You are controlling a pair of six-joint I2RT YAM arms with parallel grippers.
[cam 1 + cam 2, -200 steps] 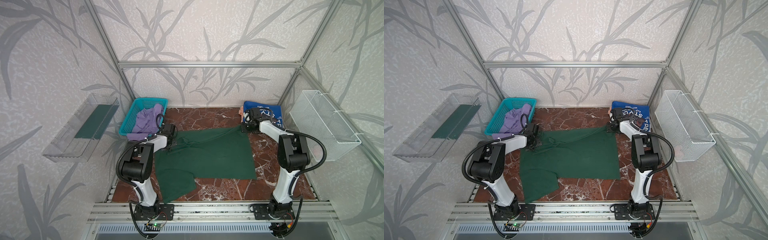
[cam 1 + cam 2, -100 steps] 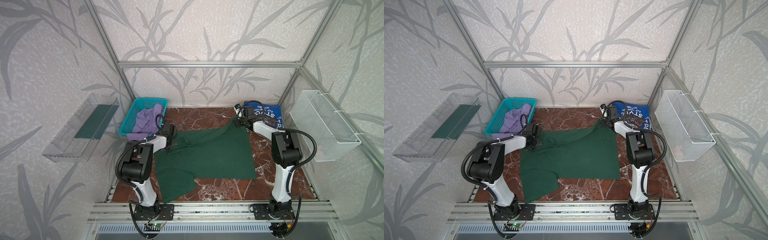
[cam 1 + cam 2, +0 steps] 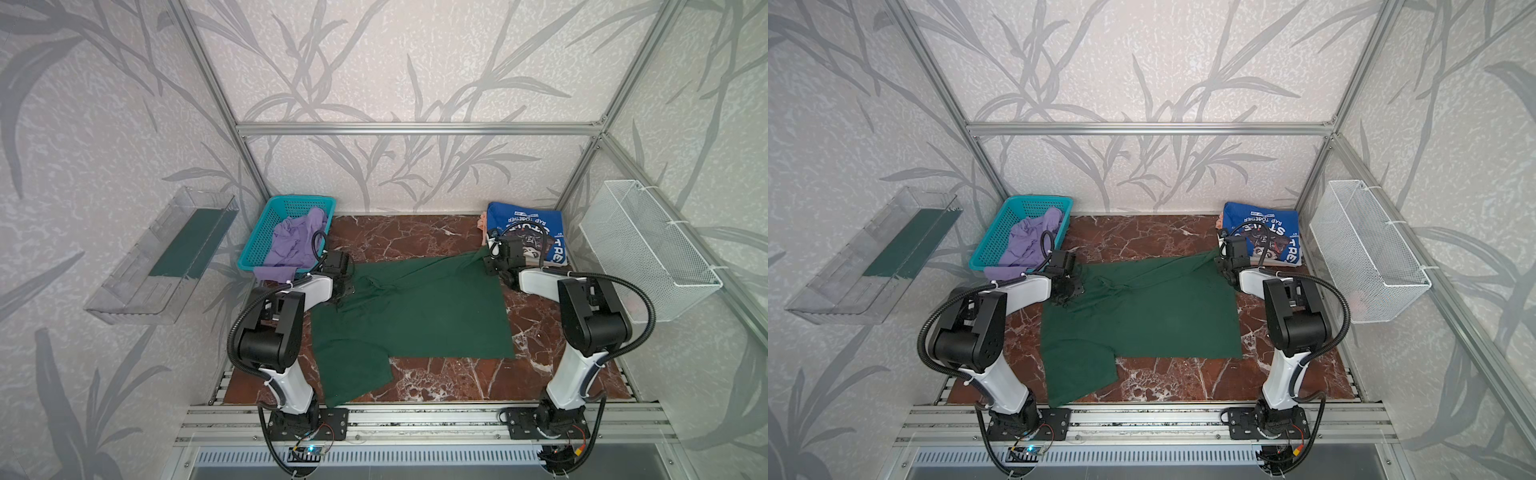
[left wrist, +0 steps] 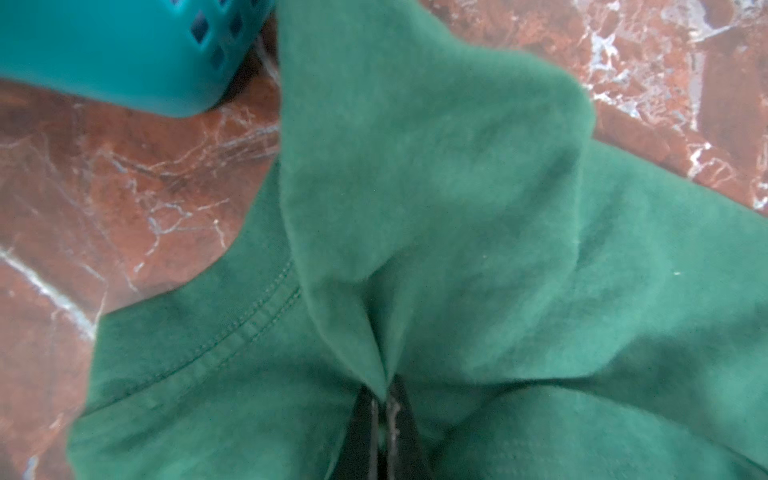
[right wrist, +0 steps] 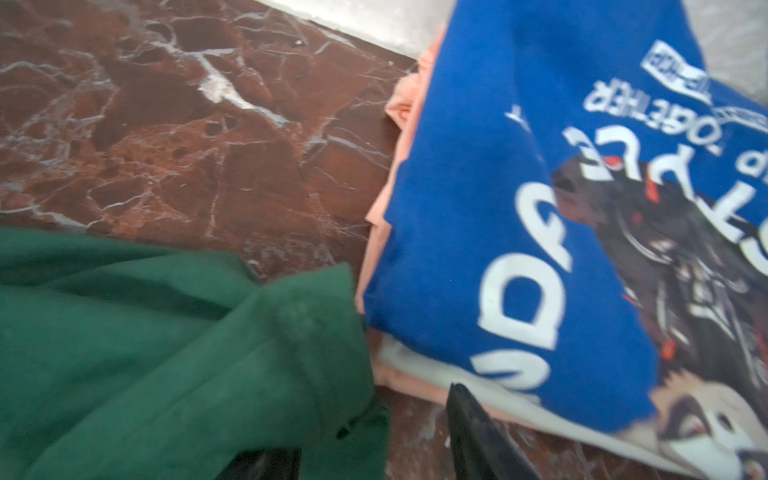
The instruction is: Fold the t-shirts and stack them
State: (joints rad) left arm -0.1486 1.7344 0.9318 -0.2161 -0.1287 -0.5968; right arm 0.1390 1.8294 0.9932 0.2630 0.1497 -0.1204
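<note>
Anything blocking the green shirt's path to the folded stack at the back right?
Nothing visible. A corner of the green shirt lies right beside the blue shirt and the peach shirt under it; the open right gripper sits at that corner.

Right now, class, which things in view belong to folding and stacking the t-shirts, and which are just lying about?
Belong to the job: green t-shirt, spread on the table; lavender t-shirt, in the turquoise basket; blue t-shirt, folded on the peach t-shirt; turquoise basket.

Just lying about: clear wall tray; white wire basket.
</note>
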